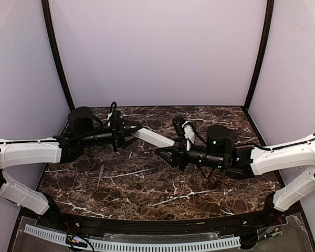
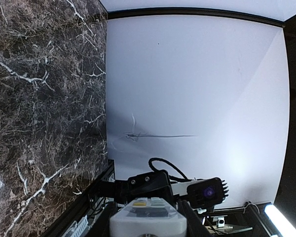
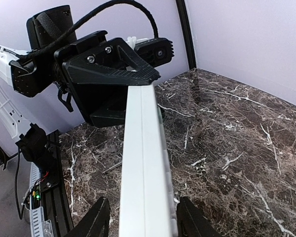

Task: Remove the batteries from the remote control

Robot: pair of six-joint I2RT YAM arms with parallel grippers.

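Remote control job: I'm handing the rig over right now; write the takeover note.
Left gripper: shut on the remote control, held clear above the table.
Right gripper: open, jaws straddling the remote's free end, gap on one side.
Batteries: in no view; none shown out yet.
Left to do, likely: get at the back, remove both.
Thin grey stick lies on the table.

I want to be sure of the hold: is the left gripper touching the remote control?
Touching. The right wrist view shows the jaws of the left gripper clamped on the far end of the remote control.
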